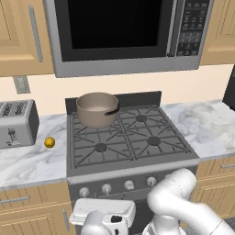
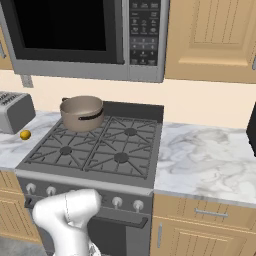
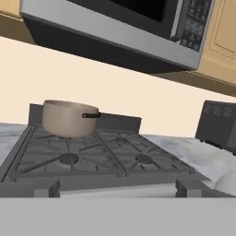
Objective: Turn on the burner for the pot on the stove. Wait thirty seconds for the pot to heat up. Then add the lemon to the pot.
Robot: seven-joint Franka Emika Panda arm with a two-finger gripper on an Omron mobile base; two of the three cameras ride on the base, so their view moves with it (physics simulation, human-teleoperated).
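The taupe pot (image 1: 96, 109) (image 2: 81, 113) (image 3: 69, 118), with a short black handle, stands on the back-left grate of the grey stove (image 1: 131, 160) (image 2: 95, 172) (image 3: 27, 159). Its burner is hidden beneath it. The small yellow lemon (image 1: 49, 142) (image 2: 25, 134) lies on the marble counter left of the stove, near the toaster. My gripper (image 3: 118, 189) hangs low in front of the stove's front edge, pointing across the cooktop. It is open, its fingertips (image 3: 53, 188) far apart with nothing held. A row of silver knobs (image 1: 106, 188) (image 2: 117, 202) lines the stove front, below my hand.
A toaster (image 1: 16, 123) (image 2: 15, 111) sits on the left counter. A microwave (image 1: 124, 32) (image 2: 75, 30) hangs over the stove. A black appliance (image 3: 216, 124) stands on the right marble counter (image 1: 206, 126) (image 2: 205, 160). Wooden drawers flank the stove.
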